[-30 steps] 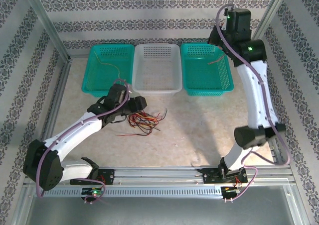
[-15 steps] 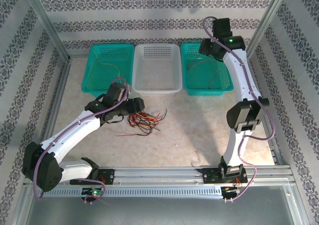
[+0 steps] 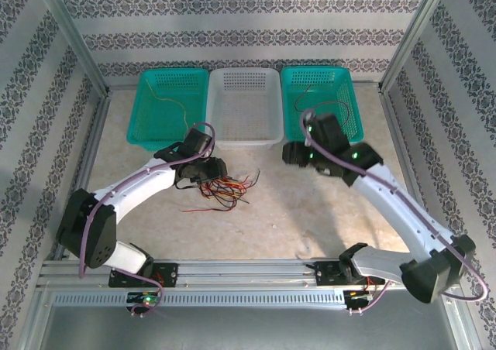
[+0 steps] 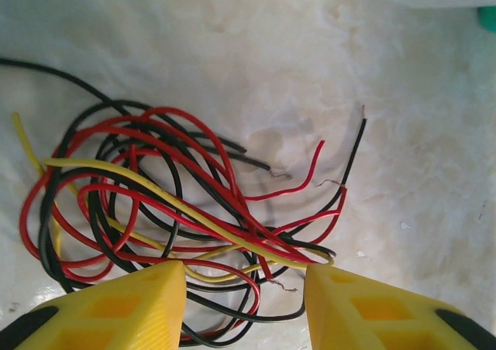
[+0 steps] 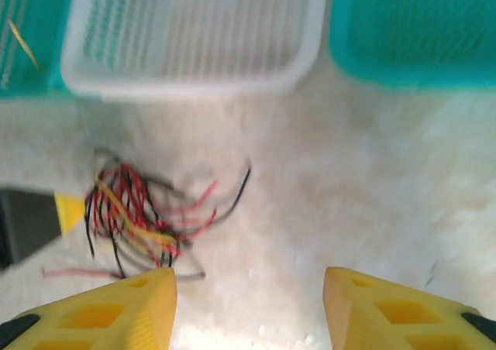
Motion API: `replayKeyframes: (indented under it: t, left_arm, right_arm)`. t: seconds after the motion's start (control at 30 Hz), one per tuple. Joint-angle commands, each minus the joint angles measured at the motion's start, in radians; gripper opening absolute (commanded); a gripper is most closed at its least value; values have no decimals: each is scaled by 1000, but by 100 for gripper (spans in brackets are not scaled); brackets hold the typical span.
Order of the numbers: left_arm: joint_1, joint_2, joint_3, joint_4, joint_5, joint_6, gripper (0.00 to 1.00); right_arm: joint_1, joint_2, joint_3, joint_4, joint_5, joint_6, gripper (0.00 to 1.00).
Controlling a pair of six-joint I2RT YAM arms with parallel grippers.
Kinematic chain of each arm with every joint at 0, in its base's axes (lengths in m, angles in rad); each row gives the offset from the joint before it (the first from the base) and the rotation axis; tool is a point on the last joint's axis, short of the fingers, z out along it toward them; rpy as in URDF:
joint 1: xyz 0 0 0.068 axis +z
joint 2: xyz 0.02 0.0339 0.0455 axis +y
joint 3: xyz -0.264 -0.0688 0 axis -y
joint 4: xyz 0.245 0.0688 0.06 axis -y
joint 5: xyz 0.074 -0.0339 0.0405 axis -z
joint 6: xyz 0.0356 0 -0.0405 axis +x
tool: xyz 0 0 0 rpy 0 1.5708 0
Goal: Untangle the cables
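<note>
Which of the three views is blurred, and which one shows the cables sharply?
Right wrist view: blurred, so the white basket and the cables look smeared. Left wrist view: sharp, every red, black and yellow strand is distinct, with soft shadows on the pale table under them. Top external view: evenly lit and in focus, but the cables are small there.

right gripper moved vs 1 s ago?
Yes. The right gripper has swung from over the right teal basket's far-right corner to its near-left corner, toward the cables.
</note>
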Motion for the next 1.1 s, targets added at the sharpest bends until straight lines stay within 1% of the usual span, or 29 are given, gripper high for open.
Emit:
replayKeyframes:
  t: [0.0, 0.1, 0.13, 0.27, 0.37, 0.5, 0.57, 0.67, 0.77, 0.83, 0.9, 1.07]
  left_arm:
    - [-20, 13, 5, -22, -50, -63, 41]
    - [-16, 2, -3, -53, -154, -79, 33]
    - [-16, 3, -3, -60, -169, -85, 32]
    - [-17, 40, -8, -28, -152, -139, 29]
    - [-36, 69, -22, -2, -144, -193, 27]
    - [-80, 96, -34, -3, -153, -241, 27]
    - [-98, 94, -38, -20, -177, -262, 26]
    - [-120, 75, -48, -26, -216, -301, 35]
    - [-135, 83, -68, 23, -204, -365, 41]
    - [-148, 97, -83, 74, -187, -421, 41]
    - [-164, 112, -99, 120, -198, -477, 41]
    - [-186, 142, -128, 229, -220, -569, 35]
  right_arm:
    - [51, -57, -159, 93, -90, 135, 53]
    - [92, -102, -238, 104, -87, 170, 53]
    - [100, -111, -250, 104, -90, 175, 53]
    - [117, -118, -271, 101, -98, 171, 53]
    - [120, -121, -271, 98, -103, 163, 53]
    - [121, -136, -281, 103, -116, 157, 53]
    - [120, -139, -288, 101, -127, 149, 53]
    - [122, -148, -305, 100, -143, 140, 53]
    - [122, -166, -329, 107, -163, 137, 54]
    - [124, -180, -341, 112, -177, 134, 54]
    - [124, -201, -352, 112, -189, 128, 54]
    - [124, -254, -368, 92, -215, 101, 54]
